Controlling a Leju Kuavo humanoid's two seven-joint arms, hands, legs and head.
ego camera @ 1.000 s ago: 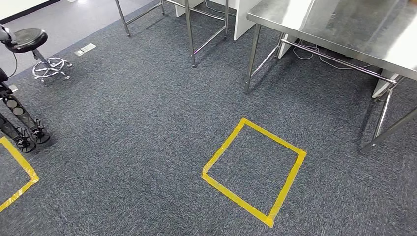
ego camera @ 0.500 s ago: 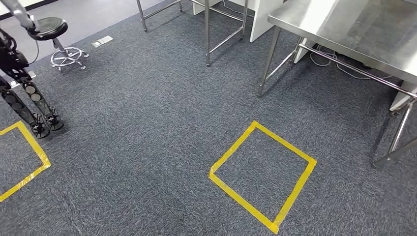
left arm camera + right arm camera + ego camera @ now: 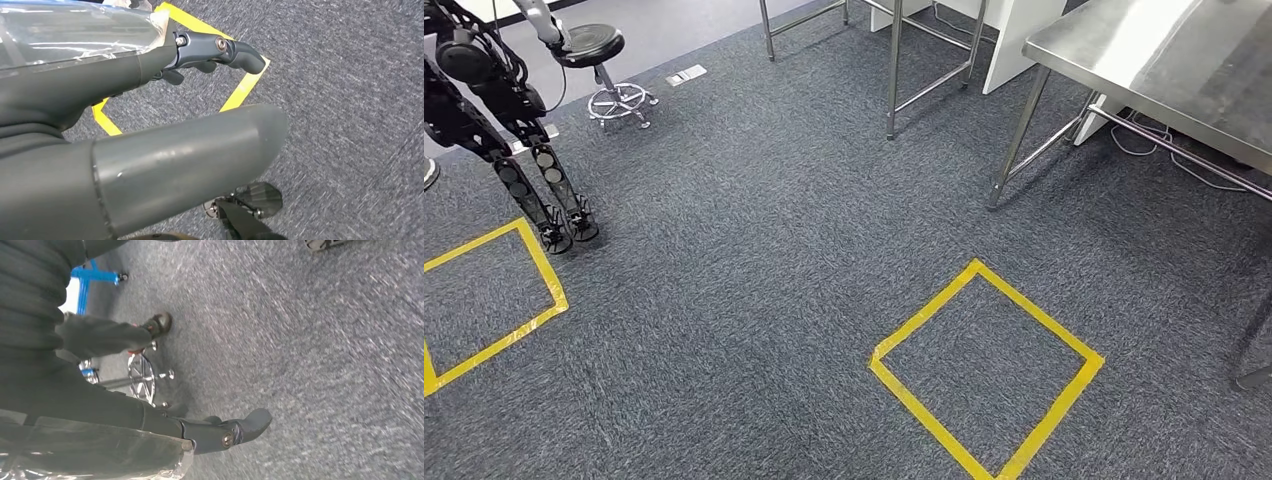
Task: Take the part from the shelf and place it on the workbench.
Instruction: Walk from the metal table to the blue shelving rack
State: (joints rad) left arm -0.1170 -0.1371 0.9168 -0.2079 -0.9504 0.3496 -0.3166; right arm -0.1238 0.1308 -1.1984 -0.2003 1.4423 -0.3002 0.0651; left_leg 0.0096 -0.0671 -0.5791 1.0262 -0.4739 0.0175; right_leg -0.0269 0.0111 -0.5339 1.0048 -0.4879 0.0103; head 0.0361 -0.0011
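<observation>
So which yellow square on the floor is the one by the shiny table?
Find the steel table at the far right. On the grey carpet in front of its legs lies the yellow tape square. It shows whole; the other yellow square, far left, runs off the picture's edge.

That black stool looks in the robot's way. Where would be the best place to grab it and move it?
Take the stool by the rim of its round seat, reaching down from the open carpet side. The seat is flat and topmost, while the post is thin and the chrome base sits low. A dark machine crowds the other side.
</observation>
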